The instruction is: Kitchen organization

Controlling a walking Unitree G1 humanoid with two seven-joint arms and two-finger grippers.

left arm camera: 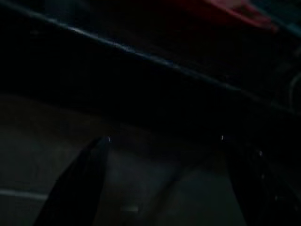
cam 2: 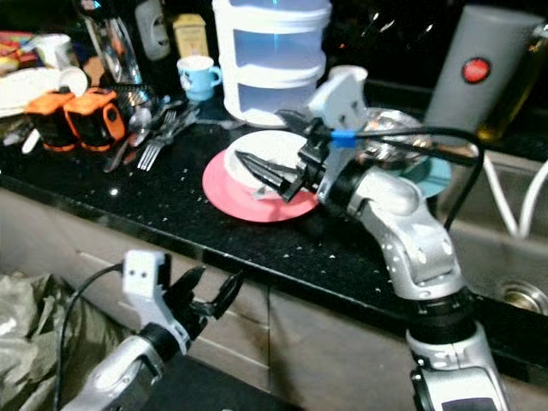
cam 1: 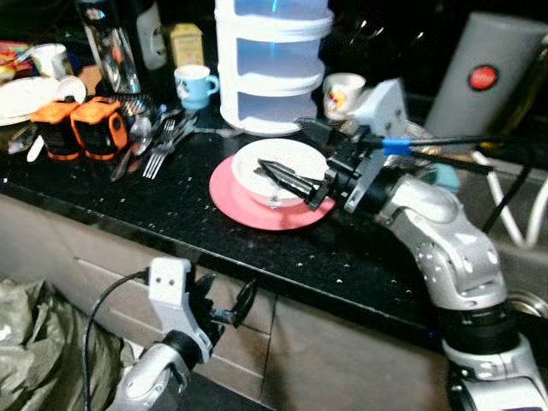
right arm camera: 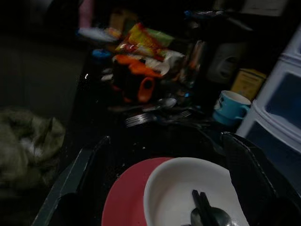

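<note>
Near the middle of the left eye view, the right gripper (cam 1: 287, 178) hovers just above a white bowl (cam 1: 278, 163) that sits on a pink plate (cam 1: 235, 201) on the dark speckled counter (cam 1: 171, 223). Its two black fingers are spread apart with nothing between them, and the right wrist view shows them flanking the bowl, where some dark utensil (right arm camera: 204, 212) lies; what kind it is cannot be made out. The main risk, as I judge it, is a poor bite: if the fingers come down on the curved rim off-centre, the bowl could tip or slide across the plate, and the utensil could flip out. The plate lies fairly near the counter's front edge, so a sideways shove might push both toward the drop. Behind the bowl, at the upper centre of the frame, stands a white stacked container (cam 1: 272, 64), with a blue mug (cam 1: 195, 86) to its left and a white cup (cam 1: 342, 92) to its right; a high lift or wide swing of the arm might knock one over. Loose forks and spoons (cam 1: 158, 141) lie at centre left beside orange tape measures (cam 1: 81, 127). The left gripper (cam 1: 224, 306) hangs idle at lower left, below the counter edge, fingers parted and empty.
</note>
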